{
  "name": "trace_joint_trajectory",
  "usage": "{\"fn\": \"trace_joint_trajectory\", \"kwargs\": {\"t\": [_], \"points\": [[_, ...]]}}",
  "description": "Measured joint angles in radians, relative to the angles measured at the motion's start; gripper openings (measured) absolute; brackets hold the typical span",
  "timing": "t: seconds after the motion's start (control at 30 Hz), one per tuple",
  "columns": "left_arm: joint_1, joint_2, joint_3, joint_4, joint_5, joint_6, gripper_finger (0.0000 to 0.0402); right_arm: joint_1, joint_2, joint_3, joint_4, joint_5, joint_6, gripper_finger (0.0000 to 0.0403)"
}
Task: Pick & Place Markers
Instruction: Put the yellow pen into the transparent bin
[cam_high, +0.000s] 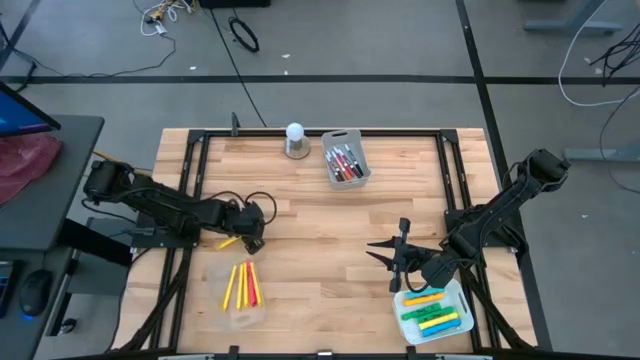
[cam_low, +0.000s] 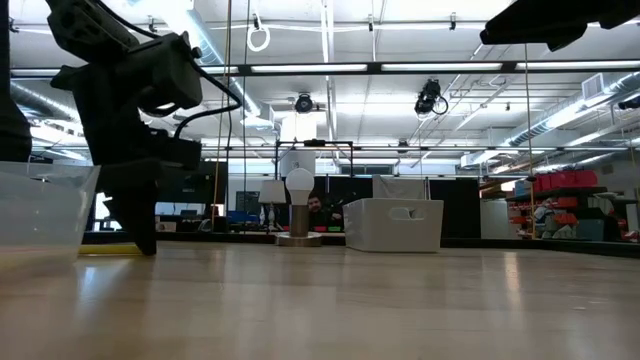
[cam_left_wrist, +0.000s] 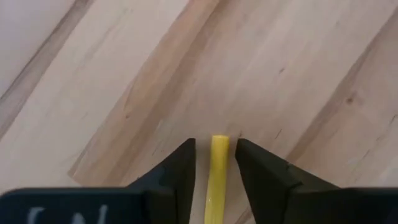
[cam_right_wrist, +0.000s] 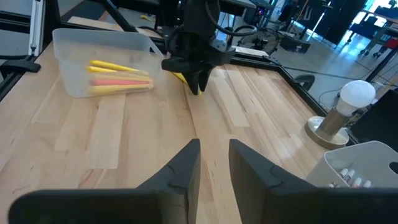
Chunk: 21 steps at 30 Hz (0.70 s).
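Observation:
My left gripper (cam_high: 251, 240) points down at the table's left-middle, open. Its two fingers stand either side of a yellow marker (cam_left_wrist: 219, 180) lying flat on the wood, with a thin gap showing on both sides. That marker (cam_high: 228, 242) pokes out toward the left edge, and its end (cam_low: 105, 250) shows in the low view. A clear bin (cam_high: 243, 292) near the front edge holds yellow, orange and red markers. My right gripper (cam_high: 379, 253) hovers open over the right-middle, next to a bin (cam_high: 433, 312) of green, yellow, blue and orange markers.
A pale bin (cam_high: 346, 159) with red and dark markers sits at the far edge, next to a white ball on a grey base (cam_high: 295, 139). A black frame runs around the table. Bare wood lies between the two arms.

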<state>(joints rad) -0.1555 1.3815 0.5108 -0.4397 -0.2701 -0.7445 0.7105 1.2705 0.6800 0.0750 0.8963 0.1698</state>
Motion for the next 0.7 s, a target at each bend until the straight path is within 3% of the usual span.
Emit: {"fn": "trace_joint_trajectory", "kwargs": {"t": [0.3,0.5,0.7], "points": [[0.004,0.004,-0.001,0.019,-0.001,0.078,0.0021,0.000,0.000,0.000,0.000,0.000,-0.002,0.0086],[0.020,0.012,0.032,0.027,-0.111,0.135,0.0024,0.000,0.000,0.000,0.000,0.000,-0.006,0.0086],[0.037,0.009,0.179,0.007,-0.246,0.265,0.0020,-0.001,0.000,0.000,0.004,0.001,-0.021,0.0086]]}}
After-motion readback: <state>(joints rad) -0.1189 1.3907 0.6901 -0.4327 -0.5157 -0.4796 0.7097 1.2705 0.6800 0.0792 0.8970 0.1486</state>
